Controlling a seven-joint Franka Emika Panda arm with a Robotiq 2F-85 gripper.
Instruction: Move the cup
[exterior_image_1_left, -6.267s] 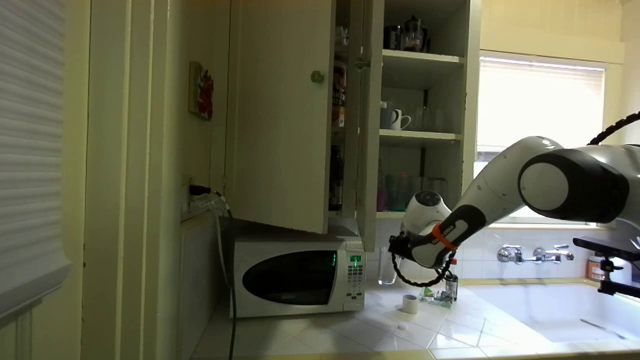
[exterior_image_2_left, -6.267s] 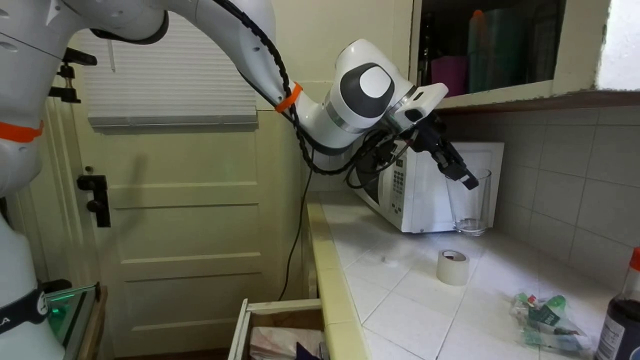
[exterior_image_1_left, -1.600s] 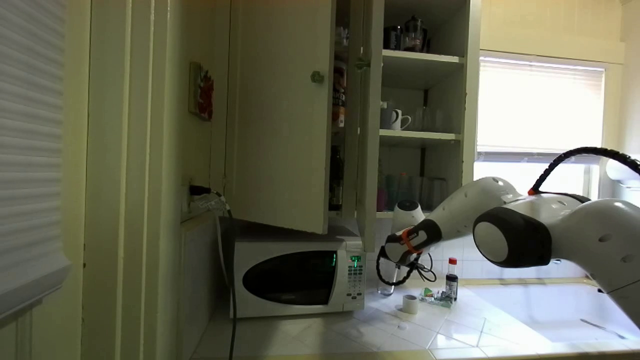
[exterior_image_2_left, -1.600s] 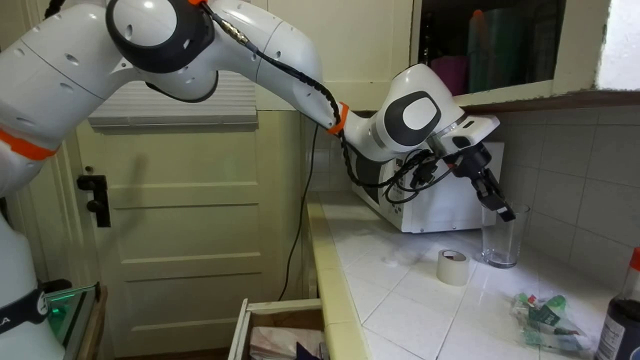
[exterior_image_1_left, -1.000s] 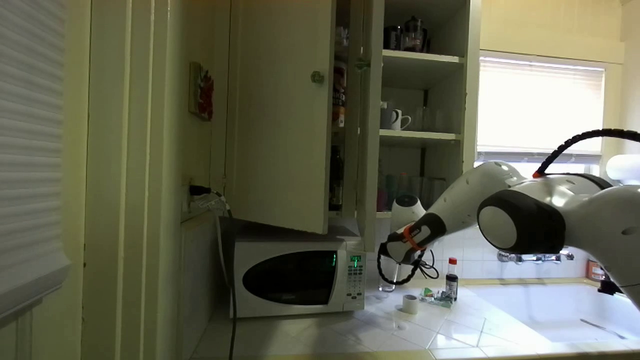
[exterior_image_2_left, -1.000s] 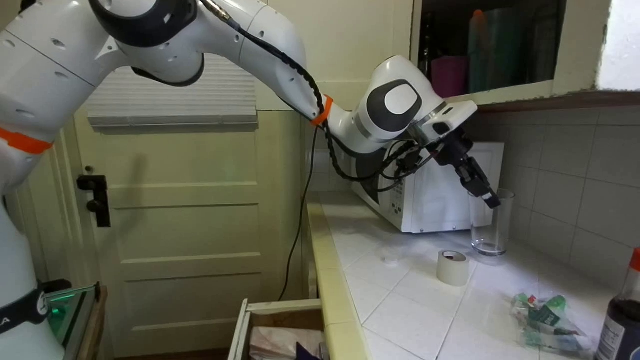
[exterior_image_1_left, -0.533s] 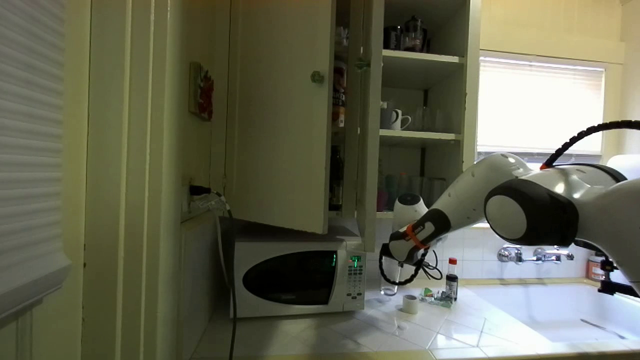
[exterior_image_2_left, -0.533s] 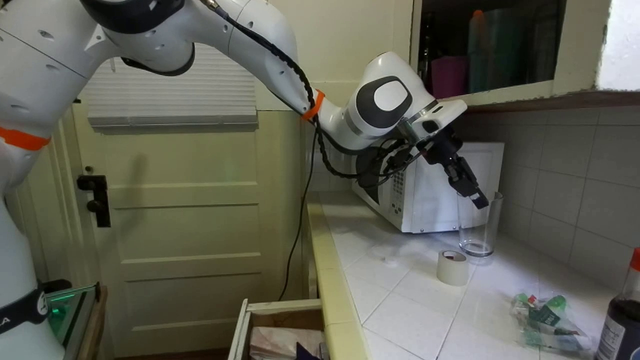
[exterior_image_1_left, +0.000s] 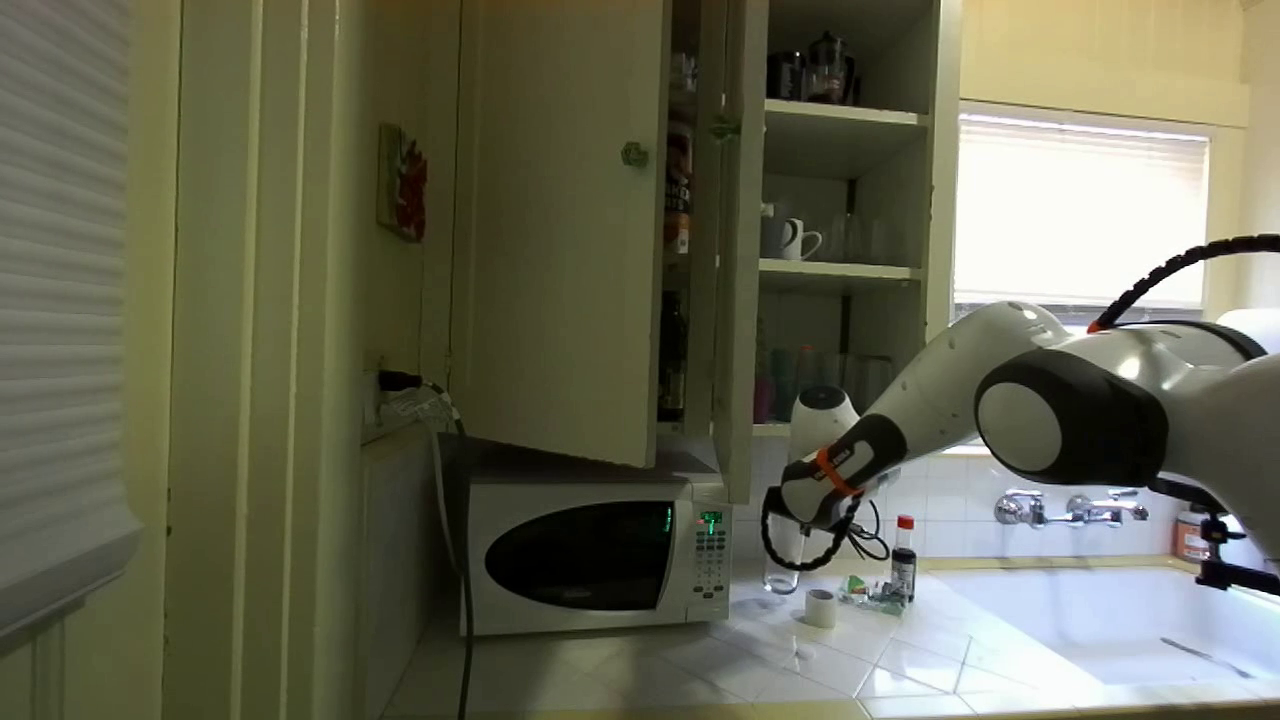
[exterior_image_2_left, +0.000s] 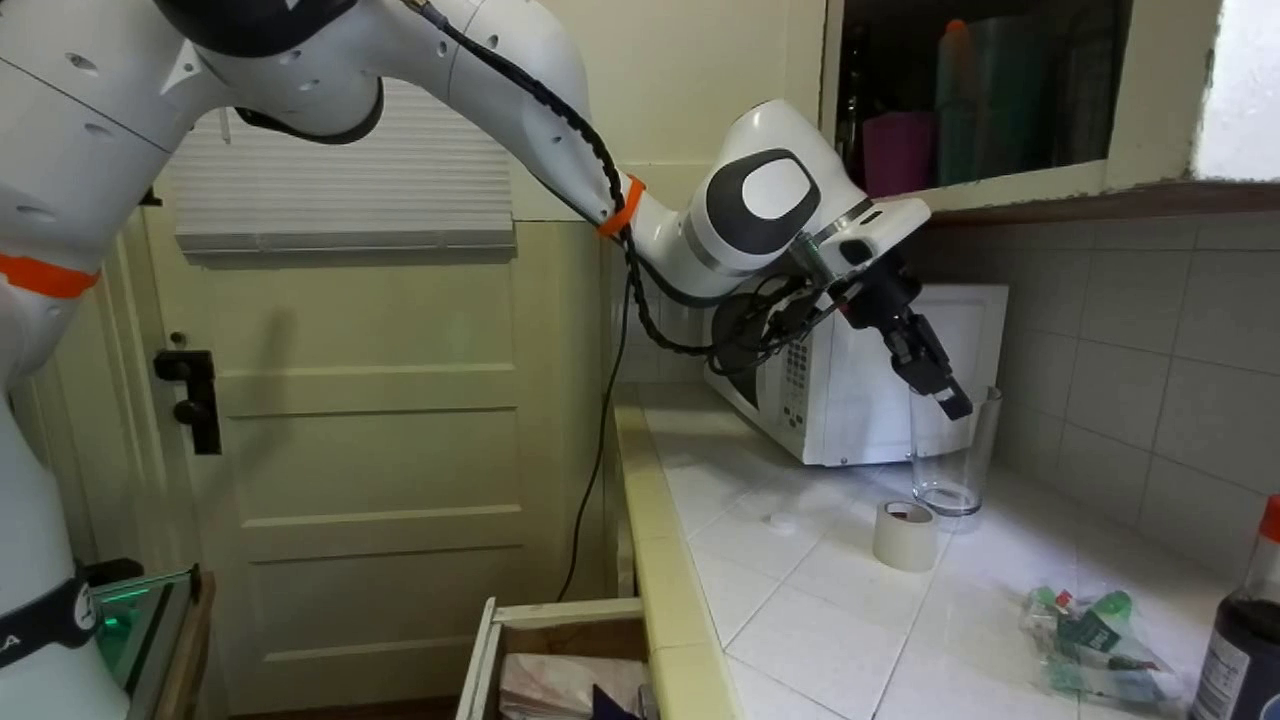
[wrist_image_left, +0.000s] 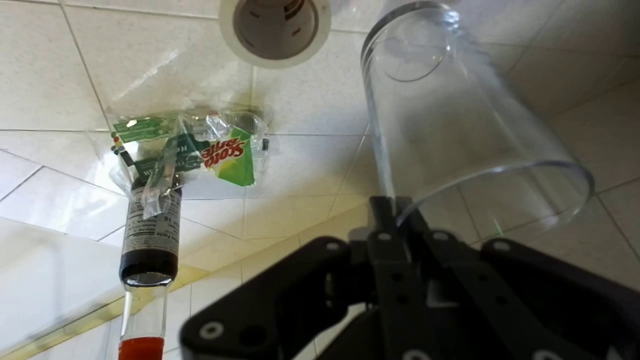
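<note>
The cup is a tall clear glass (exterior_image_2_left: 962, 465), near the microwave's side in an exterior view. It also shows in an exterior view (exterior_image_1_left: 781, 572), partly behind the arm, and in the wrist view (wrist_image_left: 450, 115). It leans slightly. My gripper (exterior_image_2_left: 955, 402) is shut on the glass's wall at the rim. In the wrist view the black fingers (wrist_image_left: 398, 207) pinch the rim, one inside and one outside. The glass base is at or just above the counter; I cannot tell if it touches. The fingers are hidden behind the arm in an exterior view.
A tape roll (exterior_image_2_left: 906, 540) stands close in front of the glass. A plastic sponge bag (exterior_image_2_left: 1095, 645) and a red-capped bottle (exterior_image_2_left: 1235, 650) lie farther along the counter. The microwave (exterior_image_2_left: 880, 430) is behind, the cabinet (exterior_image_2_left: 1060, 195) above, the sink (exterior_image_1_left: 1080, 600) beyond.
Since 6.3 s ago the held glass has come down. Since 1.6 s ago it has moved back toward the microwave and tape roll. In the last half second it shifted only slightly, still gripped.
</note>
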